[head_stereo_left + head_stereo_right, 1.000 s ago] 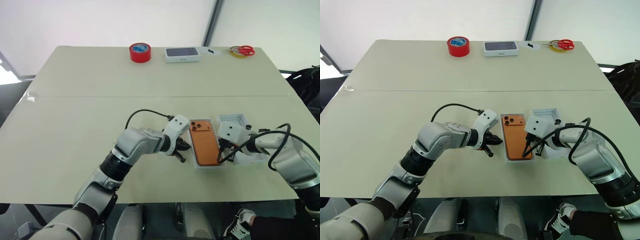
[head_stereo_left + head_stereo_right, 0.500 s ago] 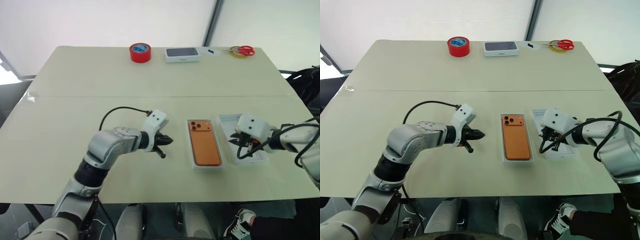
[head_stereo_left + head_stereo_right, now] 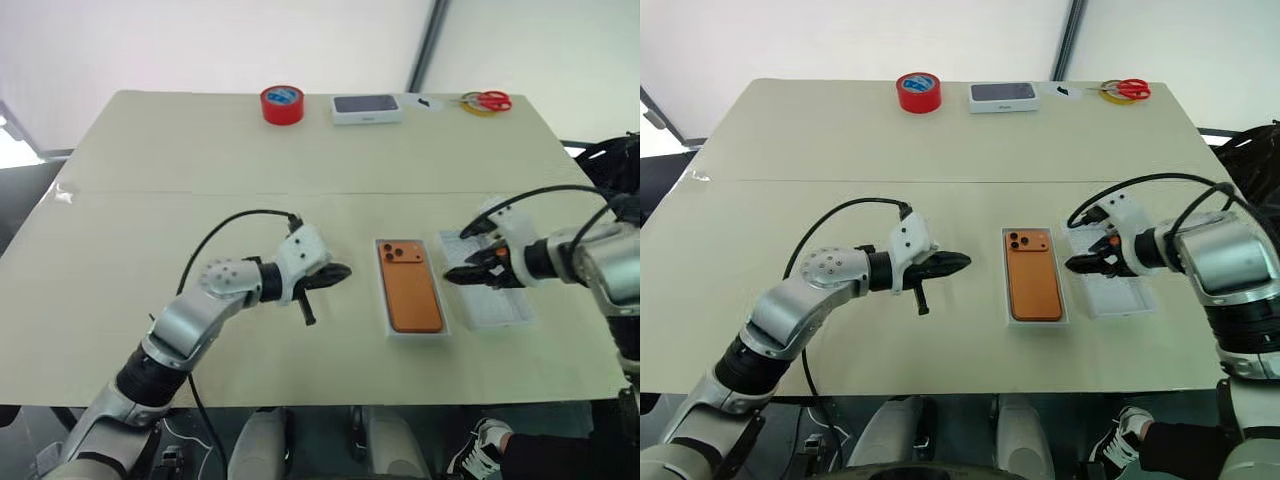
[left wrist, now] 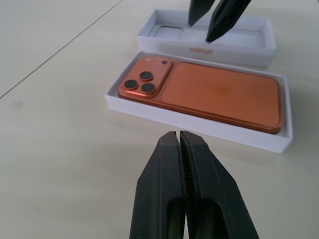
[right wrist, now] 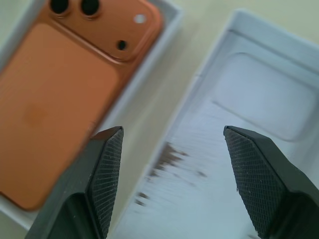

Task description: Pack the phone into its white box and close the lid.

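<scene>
— From the head views: the phone (image 3: 1032,281) lies face down in the box (image 3: 1035,318), the lid (image 3: 1120,298) inside-up just beside it. The right gripper (image 3: 1092,262) hovers over the lid's near edge, empty.

— Left wrist view?

— The left gripper (image 4: 181,149) is pressed shut, holding nothing, short of the box.

— Right wrist view?

— Fingers (image 5: 107,164) spread wide above the lid's wall. A skewed pinch could slide the lid into the box, I'd say.

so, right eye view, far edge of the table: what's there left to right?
red tape roll → white box with a dark top → small white scrap → red-handled scissors
</scene>
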Controlling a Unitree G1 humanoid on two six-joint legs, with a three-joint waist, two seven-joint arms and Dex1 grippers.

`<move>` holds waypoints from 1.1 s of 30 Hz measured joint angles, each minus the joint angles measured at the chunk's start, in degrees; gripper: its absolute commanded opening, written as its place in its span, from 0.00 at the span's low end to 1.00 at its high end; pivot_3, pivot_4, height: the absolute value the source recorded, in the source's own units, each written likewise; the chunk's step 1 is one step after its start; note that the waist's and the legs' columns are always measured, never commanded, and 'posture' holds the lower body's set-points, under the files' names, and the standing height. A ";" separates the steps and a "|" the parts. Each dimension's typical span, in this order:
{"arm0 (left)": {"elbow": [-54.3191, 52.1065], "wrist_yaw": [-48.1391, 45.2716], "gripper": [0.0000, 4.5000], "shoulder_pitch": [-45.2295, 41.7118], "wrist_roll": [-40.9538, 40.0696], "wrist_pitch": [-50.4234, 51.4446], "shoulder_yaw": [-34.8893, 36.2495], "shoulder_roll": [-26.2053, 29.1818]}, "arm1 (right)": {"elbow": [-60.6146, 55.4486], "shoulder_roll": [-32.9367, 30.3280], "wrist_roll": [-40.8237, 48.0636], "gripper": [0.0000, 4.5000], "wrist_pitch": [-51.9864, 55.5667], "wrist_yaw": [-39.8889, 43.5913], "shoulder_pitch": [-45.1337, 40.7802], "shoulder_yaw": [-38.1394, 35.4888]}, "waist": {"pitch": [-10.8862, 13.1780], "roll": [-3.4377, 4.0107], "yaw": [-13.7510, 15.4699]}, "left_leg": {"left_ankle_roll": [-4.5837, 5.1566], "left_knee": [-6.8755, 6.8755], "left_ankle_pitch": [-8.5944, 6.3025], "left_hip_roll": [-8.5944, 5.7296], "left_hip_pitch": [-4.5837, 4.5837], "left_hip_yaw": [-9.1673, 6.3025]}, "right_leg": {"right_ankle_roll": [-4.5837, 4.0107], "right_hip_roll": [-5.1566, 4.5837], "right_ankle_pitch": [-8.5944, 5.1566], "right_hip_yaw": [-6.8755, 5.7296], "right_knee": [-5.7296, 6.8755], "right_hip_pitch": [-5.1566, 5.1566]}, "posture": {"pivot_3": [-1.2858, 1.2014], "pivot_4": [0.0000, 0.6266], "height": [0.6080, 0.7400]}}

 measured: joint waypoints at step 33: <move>3.09 4.08 0.02 5.77 -1.30 -0.65 14.52 -2.63 | 18.47 25.85 37.53 0.01 13.13 -37.16 -19.14 -30.41 | 0.03 0.13 -0.52 | 0.02 -0.04 -0.01 0.16 0.03 0.01 | 0.21 0.22 0.17 0.05 0.11 -0.01 | 0.52 0.24 0.94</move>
